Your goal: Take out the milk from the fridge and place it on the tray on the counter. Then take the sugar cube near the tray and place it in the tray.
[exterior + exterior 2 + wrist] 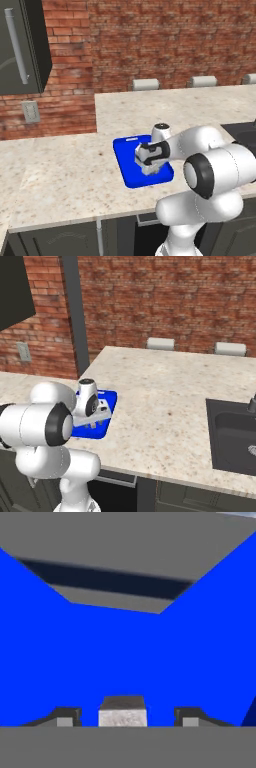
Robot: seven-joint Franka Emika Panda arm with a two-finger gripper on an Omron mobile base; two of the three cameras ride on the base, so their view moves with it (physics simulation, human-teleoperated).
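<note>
The sugar cube (122,712) is seen resting on the blue tray (125,657) between the released tool's (124,718) fingertips; whether the milk has been placed cannot be told.

Left base view is sitting behind the arm on its left, looking forward and down across the counter (60,170) toward the far brick wall (165,40). Right base view is doing the same from the right, also taking in the sink (232,436). Both are sharing the blue tray (125,152) near the counter's near edge. Hand view is pointing down, hovering very close over the tray floor.
</note>
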